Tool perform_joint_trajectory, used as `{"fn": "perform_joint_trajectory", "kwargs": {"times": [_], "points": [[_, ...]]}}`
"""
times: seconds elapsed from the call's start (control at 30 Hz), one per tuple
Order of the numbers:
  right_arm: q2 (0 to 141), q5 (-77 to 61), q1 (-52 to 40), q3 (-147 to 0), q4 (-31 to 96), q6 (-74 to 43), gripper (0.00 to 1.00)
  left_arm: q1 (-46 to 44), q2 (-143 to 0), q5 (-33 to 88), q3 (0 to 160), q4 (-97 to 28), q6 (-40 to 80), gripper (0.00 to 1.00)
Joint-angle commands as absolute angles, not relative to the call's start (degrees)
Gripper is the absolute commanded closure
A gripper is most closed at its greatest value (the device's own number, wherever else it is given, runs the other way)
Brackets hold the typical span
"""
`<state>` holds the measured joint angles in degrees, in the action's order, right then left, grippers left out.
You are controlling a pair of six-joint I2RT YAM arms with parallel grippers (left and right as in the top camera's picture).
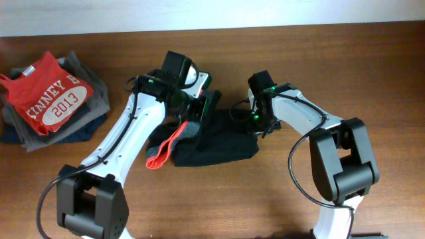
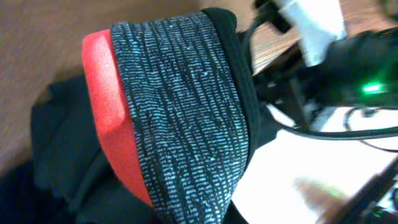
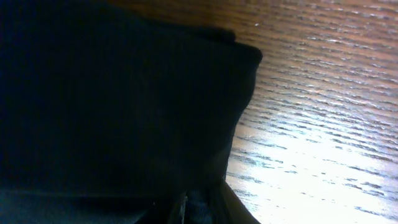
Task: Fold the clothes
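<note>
Trousers (image 1: 219, 143), overhead: bunched in a black heap at the middle of the table (image 1: 332, 53), between the two arms.
Waistband (image 1: 189, 129), overhead: seen on the heap's left side, grey, with its red edge (image 1: 161, 154) trailing to the near left.
Left gripper (image 1: 194, 111), overhead: set on the far end of the waistband; jaws hidden under the wrist.
Right gripper (image 1: 255, 121), overhead: placed at the heap's far right edge, against black cloth.
Pile (image 1: 86, 123), overhead: grey and navy garments stacked at the far left, well apart from the trousers, topped by a red T-shirt (image 1: 50, 96).
Waistband (image 2: 186, 112), left wrist: raised close to the lens, red edge (image 2: 109, 106) on its left, black cloth on its right. The left gripper is closed on the trousers at this band, though its fingers are not seen.
Right arm (image 2: 311, 162), left wrist: blurred white at the right, a green light lit on it.
Trousers (image 3: 112, 93), right wrist: left and middle are filled by black cloth; bare table (image 3: 323, 124) is shown to the right.
Right gripper, right wrist: fingers lost in the dark; whether the right gripper is open, closed or holding cloth cannot be told.
</note>
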<state>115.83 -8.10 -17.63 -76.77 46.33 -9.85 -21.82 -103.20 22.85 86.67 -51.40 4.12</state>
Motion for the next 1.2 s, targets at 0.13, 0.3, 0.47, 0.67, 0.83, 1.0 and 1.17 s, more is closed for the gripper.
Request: {"fn": "perform_joint_trajectory", "kwargs": {"times": [0.13,0.3,0.47,0.67,0.83,1.0,1.17], "points": [[120.1,-8.4,-18.2,-75.9,45.5,-9.5,0.82,-25.3,-104.1,26.9,88.2,-50.0,4.7,1.0],[120.1,-8.4,-18.2,-75.9,45.8,-9.5,0.82,-27.3,-104.2,24.4,88.2,-48.5,4.7,1.0],[120.1,-8.4,-18.2,-75.9,45.8,-9.5,0.82,-29.2,-104.2,24.2,88.2,-46.4,6.4,1.0],[120.1,-8.4,-18.2,-75.9,45.8,-9.5,0.82,-31.0,-104.2,24.2,88.2,-44.3,6.8,0.79],[120.1,-8.4,-18.2,-75.9,45.9,-9.5,0.81,-32.0,-104.2,24.2,88.2,-44.6,6.8,0.54],[120.1,-8.4,-18.2,-75.9,46.3,-9.5,0.82,-29.2,-103.9,24.0,88.4,-47.9,6.3,0.19],[120.1,-8.4,-18.2,-75.9,46.3,-9.5,0.82,-22.7,-101.8,16.8,88.4,-58.0,6.4,0.01]]}}
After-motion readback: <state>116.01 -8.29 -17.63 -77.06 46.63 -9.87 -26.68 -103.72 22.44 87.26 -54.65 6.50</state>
